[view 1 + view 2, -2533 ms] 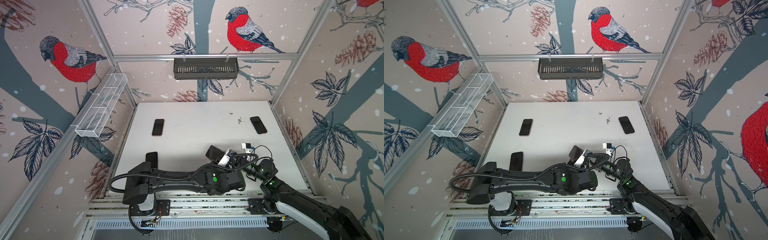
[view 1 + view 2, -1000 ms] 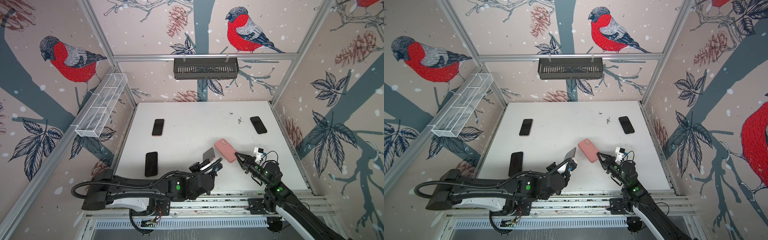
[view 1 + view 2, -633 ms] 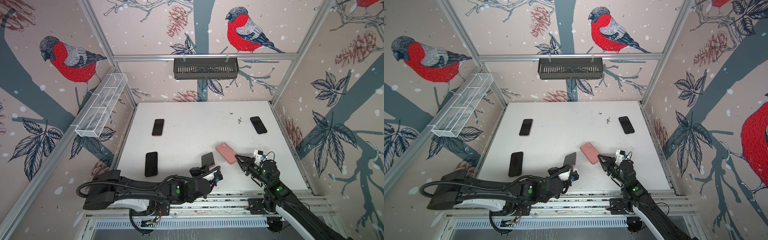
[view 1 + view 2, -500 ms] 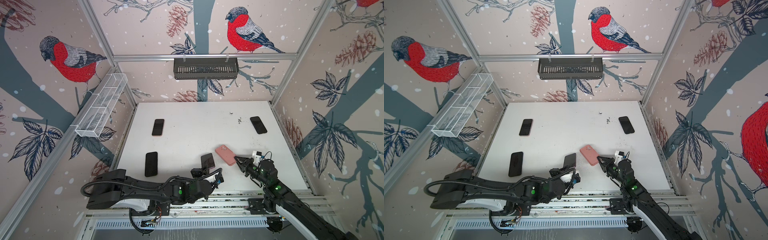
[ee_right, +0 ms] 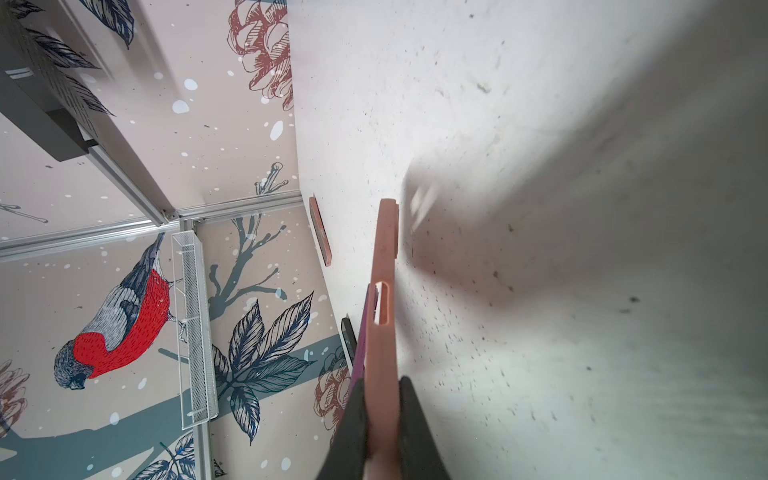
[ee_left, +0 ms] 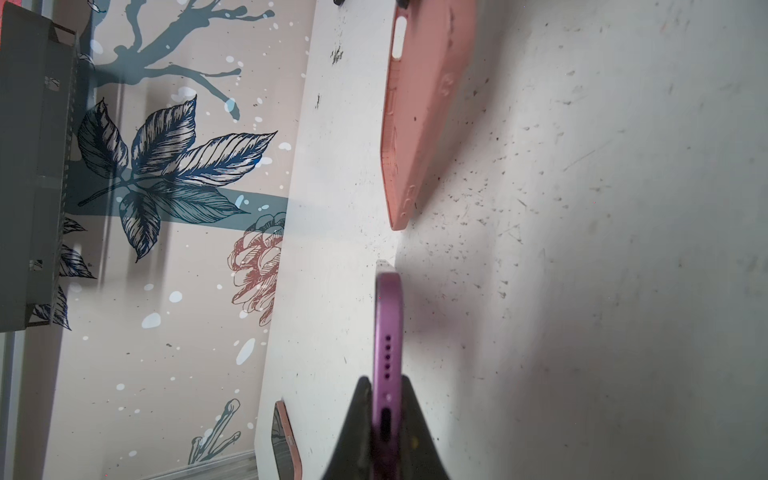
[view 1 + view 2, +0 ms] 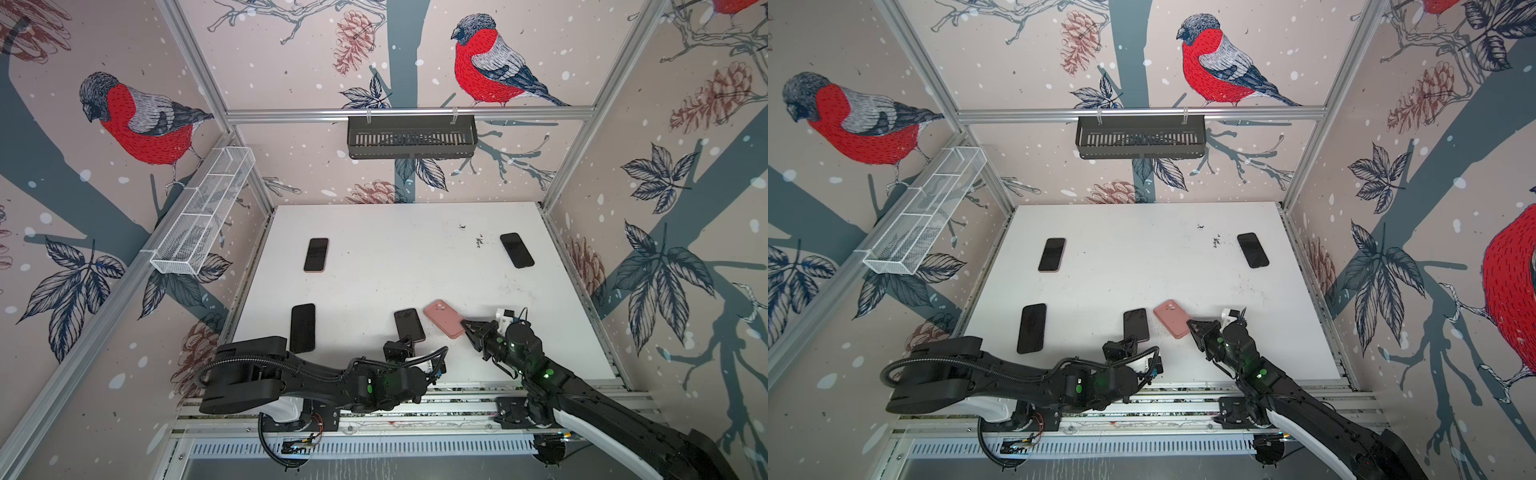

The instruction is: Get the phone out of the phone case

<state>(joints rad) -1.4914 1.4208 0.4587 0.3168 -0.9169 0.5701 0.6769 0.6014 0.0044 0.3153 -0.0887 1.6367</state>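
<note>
The phone [image 7: 409, 324], purple at the edge, is out of the phone case [image 7: 444, 318]. In both top views it sits just left of the case, low at the front of the tabletop [image 7: 395, 266]. The left end effector [image 6: 386, 378] is clamped on the phone's near end. The pink case, apart from the phone, is pinched at its near end by the right end effector [image 5: 382, 379]. At back left, another phone [image 7: 316, 254] lies in a pinkish shell.
</note>
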